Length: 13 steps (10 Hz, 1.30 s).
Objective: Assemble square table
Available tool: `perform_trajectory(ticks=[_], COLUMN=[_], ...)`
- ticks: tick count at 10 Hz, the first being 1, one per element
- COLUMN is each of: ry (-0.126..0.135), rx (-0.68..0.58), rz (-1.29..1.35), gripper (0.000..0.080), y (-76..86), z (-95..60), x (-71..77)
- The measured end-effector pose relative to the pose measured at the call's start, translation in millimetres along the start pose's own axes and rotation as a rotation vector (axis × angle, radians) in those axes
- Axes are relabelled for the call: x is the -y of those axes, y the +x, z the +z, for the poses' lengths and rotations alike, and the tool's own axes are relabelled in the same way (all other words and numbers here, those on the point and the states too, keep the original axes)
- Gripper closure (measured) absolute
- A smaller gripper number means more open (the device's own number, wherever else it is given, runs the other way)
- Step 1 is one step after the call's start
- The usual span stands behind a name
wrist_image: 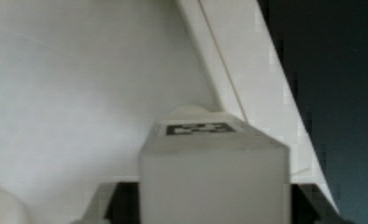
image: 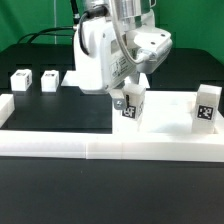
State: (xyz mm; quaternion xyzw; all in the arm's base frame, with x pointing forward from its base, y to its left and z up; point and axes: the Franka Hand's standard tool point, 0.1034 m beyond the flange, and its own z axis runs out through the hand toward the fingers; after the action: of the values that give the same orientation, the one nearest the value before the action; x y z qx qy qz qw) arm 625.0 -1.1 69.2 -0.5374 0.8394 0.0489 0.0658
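Leg (wrist_image: 213, 170) upright, clamped in hand (image: 128, 97), over white slab (wrist_image: 74, 90)

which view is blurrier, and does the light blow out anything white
wrist view: soft throughout, the tag on the leg smeared into blotches; exterior view: sharper, evenly lit, but the white border wall washes out to near flat white against the black table

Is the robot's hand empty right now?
No, the gripper is shut on a short white plastic leg with a black-and-white tag on it.
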Motion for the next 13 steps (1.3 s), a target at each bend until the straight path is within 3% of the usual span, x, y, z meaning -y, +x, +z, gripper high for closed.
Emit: perform_trajectory(ticks=[4, 5, 6, 7, 8, 11, 13], ry=[-0.011, -0.018, -0.005, -0.003, -0.004, -0.007, -0.036], rx=[-0.021, -0.021, -0.02, -0.02, -0.018, -0.02, -0.041], rz=[-0.028, -0.192, -0.37, -0.505, -0.592, -0.82, -1.121], gripper=[0.0505, 0.0342, 0.022, 0.022, 0.0162, 0.0151, 0.0151], y=[0.6, -0.7, -2.2, -4.3, -7.5, -4.6, -4.1], z=[1.3, 4.1, 6.5, 7.5, 7.6, 7.9, 6.9], x=[-2.8, -6.3, -7.3, -8.4, -9.6, -8.7, -9.2])
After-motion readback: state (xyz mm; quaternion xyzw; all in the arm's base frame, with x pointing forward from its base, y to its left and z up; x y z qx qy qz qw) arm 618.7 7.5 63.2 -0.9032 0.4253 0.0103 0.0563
